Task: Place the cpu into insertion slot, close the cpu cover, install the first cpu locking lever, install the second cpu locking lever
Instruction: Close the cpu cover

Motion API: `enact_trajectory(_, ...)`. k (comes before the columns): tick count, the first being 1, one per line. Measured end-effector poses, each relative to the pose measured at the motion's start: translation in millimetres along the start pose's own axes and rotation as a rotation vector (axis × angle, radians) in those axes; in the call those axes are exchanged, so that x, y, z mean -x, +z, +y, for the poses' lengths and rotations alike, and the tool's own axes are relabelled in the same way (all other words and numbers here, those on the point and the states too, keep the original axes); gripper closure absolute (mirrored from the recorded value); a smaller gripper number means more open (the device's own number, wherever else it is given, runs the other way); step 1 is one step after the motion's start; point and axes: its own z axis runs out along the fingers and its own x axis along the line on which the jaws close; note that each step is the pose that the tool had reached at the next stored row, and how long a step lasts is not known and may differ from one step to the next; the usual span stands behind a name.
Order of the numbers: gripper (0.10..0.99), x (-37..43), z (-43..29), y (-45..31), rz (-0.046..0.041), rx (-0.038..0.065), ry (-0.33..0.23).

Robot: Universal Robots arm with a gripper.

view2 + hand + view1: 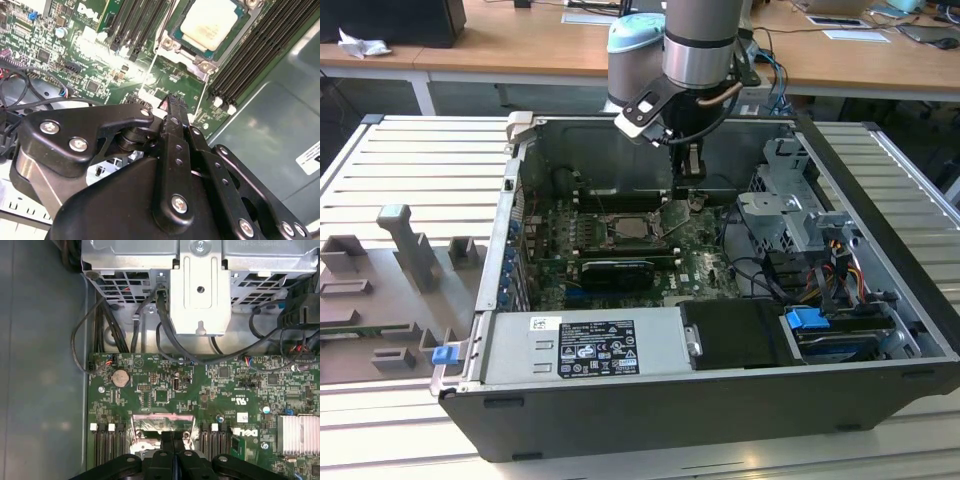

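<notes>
The cpu [210, 22] lies flat in the socket [171, 45], its pale top uncovered. The cpu cover [672, 214] stands tilted up at the socket's edge, on the side toward the gripper [174, 101]. We see the gripper's fingers pressed together on nothing, hovering just beside that raised plate. We judge the main risk to be a glancing push. The closed tips could slide off the thin metal edge and strike the memory slots [250, 55] flanking the socket, or drop the cover hard onto a chip that is not fully seated.
</notes>
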Motion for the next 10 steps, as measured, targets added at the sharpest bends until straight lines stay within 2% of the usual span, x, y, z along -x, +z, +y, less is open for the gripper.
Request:
enact_trajectory(3,0.980,0.1,5.6,2.5,-0.0023,-0.003,-0.008)
enact_trajectory(6,0.980,0.1,12.0,9.0,-0.0018,-0.006,-0.034)
enact_trajectory(10,0.980,-1.2,18.3,11.4,-0.0019,-0.010,-0.034)
